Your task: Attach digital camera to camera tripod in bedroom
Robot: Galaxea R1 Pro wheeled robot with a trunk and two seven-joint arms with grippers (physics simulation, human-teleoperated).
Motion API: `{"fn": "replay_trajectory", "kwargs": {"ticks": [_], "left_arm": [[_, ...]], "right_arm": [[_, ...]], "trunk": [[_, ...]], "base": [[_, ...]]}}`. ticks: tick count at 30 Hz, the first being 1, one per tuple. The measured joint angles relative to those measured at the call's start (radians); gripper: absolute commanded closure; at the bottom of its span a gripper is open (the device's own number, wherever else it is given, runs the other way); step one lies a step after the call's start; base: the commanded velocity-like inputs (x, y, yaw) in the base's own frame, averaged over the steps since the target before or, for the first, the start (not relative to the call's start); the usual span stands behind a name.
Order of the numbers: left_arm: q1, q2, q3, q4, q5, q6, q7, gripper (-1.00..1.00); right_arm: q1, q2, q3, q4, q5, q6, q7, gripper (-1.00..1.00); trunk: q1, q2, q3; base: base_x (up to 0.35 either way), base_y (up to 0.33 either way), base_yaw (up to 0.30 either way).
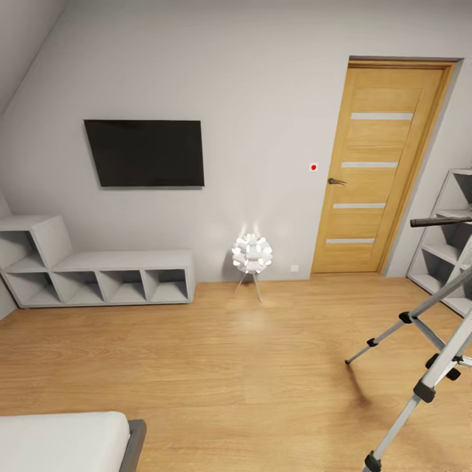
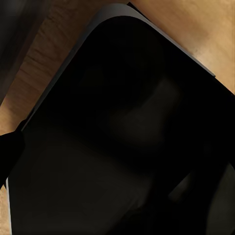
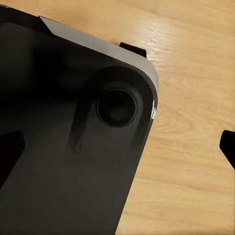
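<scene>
The camera tripod (image 1: 429, 367) stands at the right edge of the head view, its silver legs with black joints spread on the wood floor and its long black handle (image 1: 440, 221) pointing left. The digital camera is out of view. In the right wrist view my right gripper (image 3: 118, 152) hangs over the robot's black base (image 3: 58, 147), with dark fingertips (image 3: 228, 147) far apart at the two sides and nothing between them. In the left wrist view one dark fingertip (image 2: 10, 154) of my left gripper shows against the same black base (image 2: 122, 137); its other finger is lost in the dark.
This is the bedroom: a wall TV (image 1: 145, 152), a low grey cube shelf (image 1: 98, 278), a small white lamp (image 1: 252, 255), a wooden door (image 1: 383, 170), a grey shelf unit (image 1: 449, 242) behind the tripod and a bed corner (image 1: 72, 442). Open wood floor (image 1: 229, 367) lies between.
</scene>
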Motion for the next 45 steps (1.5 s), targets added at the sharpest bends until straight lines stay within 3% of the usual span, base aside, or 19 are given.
{"fn": "replay_trajectory", "kwargs": {"ticks": [10,45], "left_arm": [[0.0,0.0,0.0,0.0,0.0,0.001,0.001,-1.0],[0.0,0.0,0.001,0.0,-0.001,0.0,0.003,-1.0]], "right_arm": [[0.0,-0.001,0.002,0.0,0.001,-0.001,0.0,-1.0],[0.0,-0.003,0.006,0.0,0.004,-0.003,0.006,-1.0]], "trunk": [[0.0,0.0,0.0],[-0.001,0.0,0.0]], "base": [[0.161,0.0,-0.009],[0.319,0.0,0.0]]}}
